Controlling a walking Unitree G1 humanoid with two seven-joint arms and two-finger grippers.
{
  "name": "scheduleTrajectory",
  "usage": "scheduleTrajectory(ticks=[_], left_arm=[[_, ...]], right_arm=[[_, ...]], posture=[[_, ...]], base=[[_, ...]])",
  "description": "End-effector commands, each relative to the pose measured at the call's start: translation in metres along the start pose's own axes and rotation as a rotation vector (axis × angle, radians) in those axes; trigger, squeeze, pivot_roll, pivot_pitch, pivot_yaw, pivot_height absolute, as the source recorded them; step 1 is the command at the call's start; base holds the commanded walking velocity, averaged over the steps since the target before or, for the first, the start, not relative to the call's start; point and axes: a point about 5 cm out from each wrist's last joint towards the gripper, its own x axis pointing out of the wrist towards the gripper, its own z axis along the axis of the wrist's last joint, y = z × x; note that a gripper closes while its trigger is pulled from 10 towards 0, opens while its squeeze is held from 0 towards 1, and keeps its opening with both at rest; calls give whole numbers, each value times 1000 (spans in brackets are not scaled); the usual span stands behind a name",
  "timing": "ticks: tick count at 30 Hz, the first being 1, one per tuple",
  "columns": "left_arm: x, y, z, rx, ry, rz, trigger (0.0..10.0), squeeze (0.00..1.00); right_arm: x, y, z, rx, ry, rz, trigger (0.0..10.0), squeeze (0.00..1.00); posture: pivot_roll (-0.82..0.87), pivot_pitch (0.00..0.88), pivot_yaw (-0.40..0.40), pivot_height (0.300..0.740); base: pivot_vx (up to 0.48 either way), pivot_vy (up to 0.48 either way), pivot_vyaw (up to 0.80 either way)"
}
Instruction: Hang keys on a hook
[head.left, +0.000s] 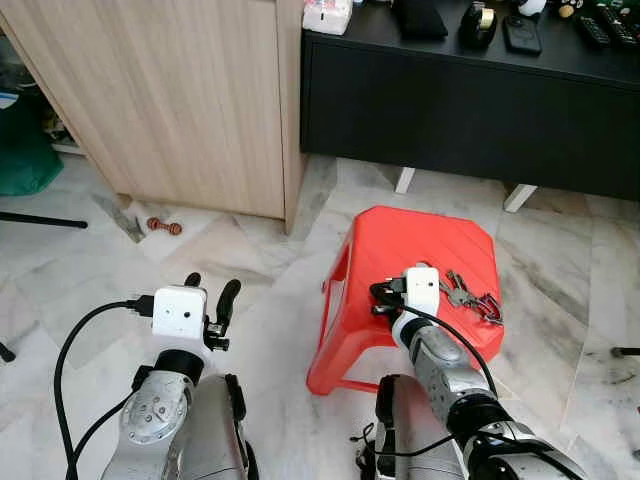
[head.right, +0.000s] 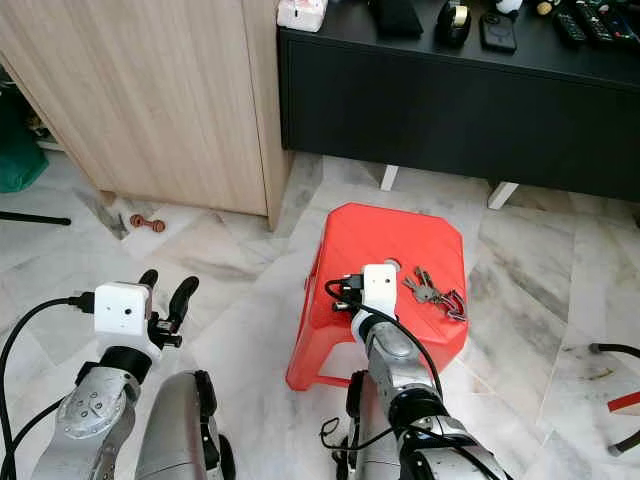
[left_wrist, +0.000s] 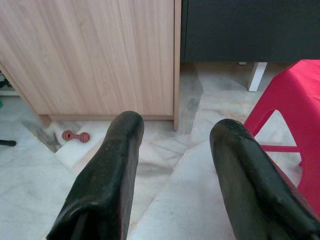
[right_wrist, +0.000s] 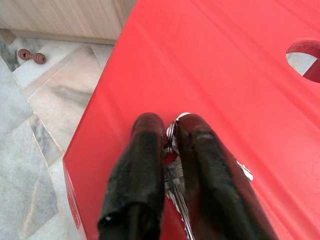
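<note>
Red stool (head.left: 400, 250) under right hand (right_wrist: 171, 131), pinching keys (right_wrist: 174, 172).

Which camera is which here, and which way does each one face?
Left eye: head camera, facing down at the red stool with keys; both arms show.
Right eye: same head, same scene.
Left wrist: along the open left gripper toward the wooden cabinet.
Right wrist: along the right gripper, jaws shut on the keys over the stool.
The small red toy shows in both wrist views.
</note>
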Motion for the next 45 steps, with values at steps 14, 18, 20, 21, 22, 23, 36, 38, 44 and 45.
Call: scheduleTrajectory(ticks=[14, 18, 20, 21, 22, 23, 36, 38, 44, 45], left_arm=[[-2, -3, 2, 6, 2, -10, 10000, 0], [-2, -3, 2, 6, 2, -10, 10000, 0], [-2, -3, 2, 6, 2, -10, 10000, 0], [-2, -3, 2, 6, 2, -10, 10000, 0], [-2, -3, 2, 6, 2, -10, 10000, 0], [-2, -3, 2, 6, 2, -10, 10000, 0], [-2, -3, 2, 6, 2, -10, 10000, 0], [-2, -3, 2, 6, 2, -10, 10000, 0], [18, 1, 0, 17, -21, -13, 10000, 0], [23, 2, 0, 20, -27, -13, 10000, 0]], right_arm=[[-2, -2, -6, 4, 14, -7, 3804, 0], [-2, -2, -6, 4, 14, -7, 3804, 0], [-2, -2, -6, 4, 14, -7, 3804, 0], [-2, -2, -6, 4, 14, -7, 3804, 0], [-2, -2, -6, 4, 14, -7, 3804, 0], [-2, -2, -6, 4, 14, -7, 3804, 0], [-2, -2, -6, 4, 14, -7, 3804, 0], [-2, -2, -6, 4, 14, -7, 3804, 0], [-2, -2, 14, 10, -112, 11, 0, 0], [-3, -1, 20, 13, -150, 16, 0, 0]], posture=[[67, 231, -98, 568], [67, 231, -98, 568], [67, 231, -98, 568], [67, 231, -98, 568], [67, 231, -98, 568], [67, 231, -98, 568], [67, 231, -98, 568], [67, 231, -98, 568], [63, 83, -78, 568], [63, 83, -78, 568]], base=[[0, 0, 0], [0, 0, 0], [0, 0, 0], [0, 0, 0], [0, 0, 0], [0, 0, 0], [0, 0, 0], [0, 0, 0], [0, 0, 0], [0, 0, 0]])
